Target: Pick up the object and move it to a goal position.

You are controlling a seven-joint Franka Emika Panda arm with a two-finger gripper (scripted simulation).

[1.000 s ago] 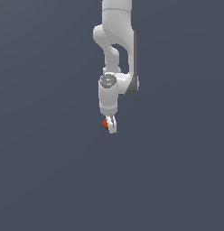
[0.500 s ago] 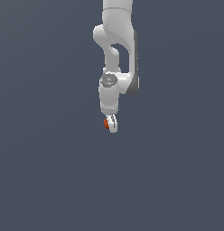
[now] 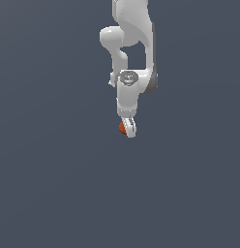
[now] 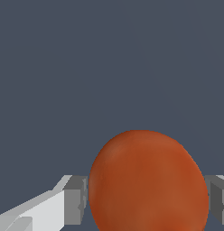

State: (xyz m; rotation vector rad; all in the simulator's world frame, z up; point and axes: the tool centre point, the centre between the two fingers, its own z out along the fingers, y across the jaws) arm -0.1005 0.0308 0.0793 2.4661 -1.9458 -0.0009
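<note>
Small smooth orange-red ball (image 4: 147, 182) pinched between grey pads (image 4: 77, 200) of white robot hand (image 3: 127, 128), at arm's tip over plain dark grey ground. Probably light, rigid, slippery; round, so best gripped across widest middle. Wrist view shows pad contact both sides; exterior view shows arm pose, ball mostly hidden. No goal marker visible.

White arm (image 3: 131, 43) reaching down from the top edge, against a plain dark grey-blue background. End effector (image 3: 127, 128) at the arm's lower end, pointing down, fingers closed against a small orange-red ball (image 3: 122, 128). Ball mostly hidden behind a white finger, only its side toward the exterior view's left showing. Nothing touching the ball from below.
</note>
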